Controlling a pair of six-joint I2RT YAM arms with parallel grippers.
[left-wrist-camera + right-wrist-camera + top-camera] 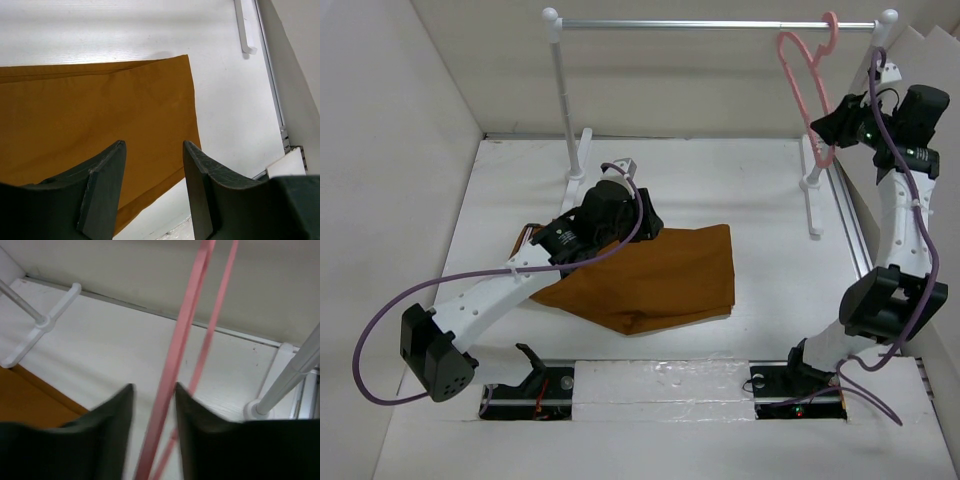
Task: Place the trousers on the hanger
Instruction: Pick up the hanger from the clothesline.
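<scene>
Little of the task is done. The trousers (660,275) are lying folded at the centre of the desk (770,200), and the hanger (800,70) is hanging on the rail (720,24) at 1 o'clock. The left tool (154,150) is hovering open and empty over the cloth. The right tool (154,390) is straddling a hanger bar, jaws apart, not clamping.

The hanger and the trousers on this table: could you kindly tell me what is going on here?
The right gripper straddles the pink hanger, which hangs from the rail; a gap shows, so it isn't clamped. The left gripper hovers open over the trousers, which lie folded on the table, not yet on the hanger.
</scene>
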